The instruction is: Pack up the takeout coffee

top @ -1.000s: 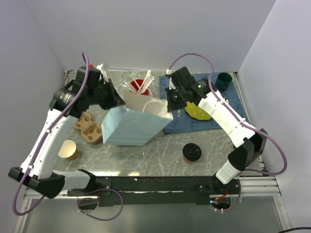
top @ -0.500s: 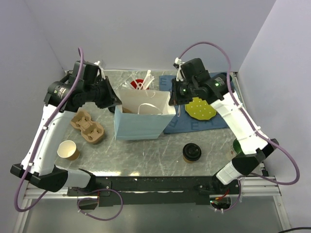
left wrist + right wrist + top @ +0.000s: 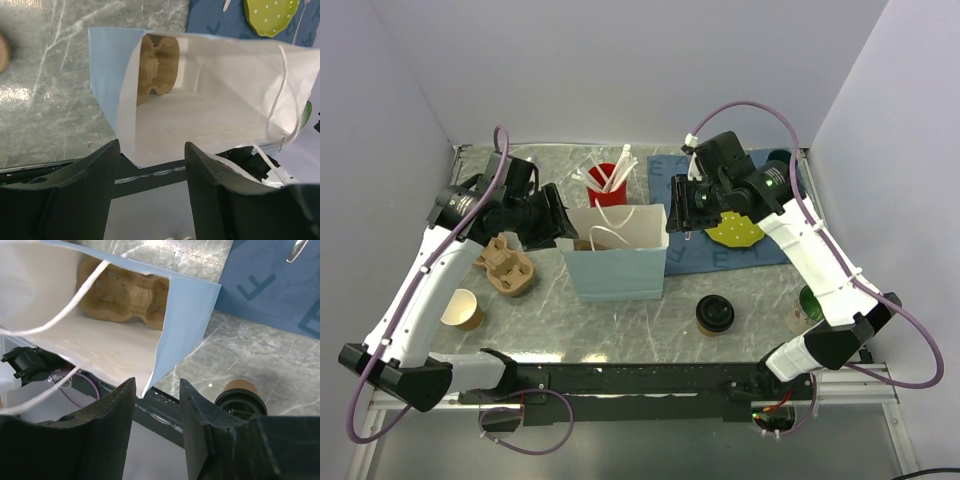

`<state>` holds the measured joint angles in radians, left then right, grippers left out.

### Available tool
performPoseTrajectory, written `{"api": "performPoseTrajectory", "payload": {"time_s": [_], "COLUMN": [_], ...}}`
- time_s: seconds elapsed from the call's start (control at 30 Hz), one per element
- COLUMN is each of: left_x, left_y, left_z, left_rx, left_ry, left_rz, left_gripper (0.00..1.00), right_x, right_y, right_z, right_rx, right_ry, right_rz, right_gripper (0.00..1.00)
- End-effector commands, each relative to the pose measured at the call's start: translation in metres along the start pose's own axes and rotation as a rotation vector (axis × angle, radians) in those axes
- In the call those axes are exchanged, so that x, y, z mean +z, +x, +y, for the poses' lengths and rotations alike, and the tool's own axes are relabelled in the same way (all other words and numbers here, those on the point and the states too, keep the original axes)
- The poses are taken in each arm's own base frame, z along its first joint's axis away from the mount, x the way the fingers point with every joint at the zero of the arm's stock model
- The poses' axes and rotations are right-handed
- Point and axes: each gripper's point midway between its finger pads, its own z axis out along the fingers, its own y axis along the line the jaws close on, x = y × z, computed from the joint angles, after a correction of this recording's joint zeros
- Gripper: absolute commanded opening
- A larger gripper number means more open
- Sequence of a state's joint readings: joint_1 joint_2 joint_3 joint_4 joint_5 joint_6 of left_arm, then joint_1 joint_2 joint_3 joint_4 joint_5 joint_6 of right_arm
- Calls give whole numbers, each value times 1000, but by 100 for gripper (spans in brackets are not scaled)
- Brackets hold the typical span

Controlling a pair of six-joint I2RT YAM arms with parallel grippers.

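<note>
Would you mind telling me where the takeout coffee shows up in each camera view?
Top external: takeout coffee low in the picture, just right of centre, nearer than the blue bag.
Left wrist: not identifiable there.
Right wrist: bottom right, beyond the bag's corner.
Shared landmark: the blue bag.

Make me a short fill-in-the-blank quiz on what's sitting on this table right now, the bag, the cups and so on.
1. The takeout coffee stands outside the ____ paper bag.
2. A cardboard cup carrier lies ____ the bag.
3. The white utensils stand in a ____ cup.
Missing words: blue; inside; red.
</note>
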<state>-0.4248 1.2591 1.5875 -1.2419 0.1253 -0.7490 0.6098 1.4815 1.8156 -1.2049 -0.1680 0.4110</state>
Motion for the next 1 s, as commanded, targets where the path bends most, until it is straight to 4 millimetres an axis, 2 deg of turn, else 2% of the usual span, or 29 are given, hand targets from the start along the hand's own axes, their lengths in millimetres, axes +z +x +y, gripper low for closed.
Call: {"api": "performPoseTrajectory", "payload": {"time_s": [0.0,0.1,0.2,0.23,0.37,0.43,0.47,0.57,0.67,0.83,0.97], "left_x": [-8,-4,7,11,21,23,24,26,25,18,-1], "left_y": [-14,-25,-40,-42,-44,-45,-48,-50,-55,-62,-69], "left_z": [-6,-8,-4,-1,0,0,6,12,14,2,-12], "left_rx": [43,78,102,116,146,166,171,186,201,199,182], "left_ry": [36,34,-28,-50,-73,-71,-104,-141,-165,-130,-101], "left_rz": [-85,-121,-140,-135,-107,-111,-125,-117,-129,-140,-157], "left_gripper": [60,60,55,54,53,54,54,56,58,60,61], "right_x": [-12,-7,0,7,12,19,20,31,39,47,36], "right_y": [-8,-8,-15,-17,-34,-36,-37,-33,-31,-37,-46], "right_z": [1,2,-1,-2,6,8,9,2,-1,6,10], "right_rx": [-15,-34,-48,-50,-64,-59,-53,-42,-47,-45,-32], "right_ry": [-12,-22,-5,7,-4,-12,-15,16,19,-6,-7], "right_rz": [-61,-68,-74,-60,-74,-60,-56,-39,-40,-22,-54], "right_gripper": [48,50,51,51,52,52,52,52,53,51,52]}}
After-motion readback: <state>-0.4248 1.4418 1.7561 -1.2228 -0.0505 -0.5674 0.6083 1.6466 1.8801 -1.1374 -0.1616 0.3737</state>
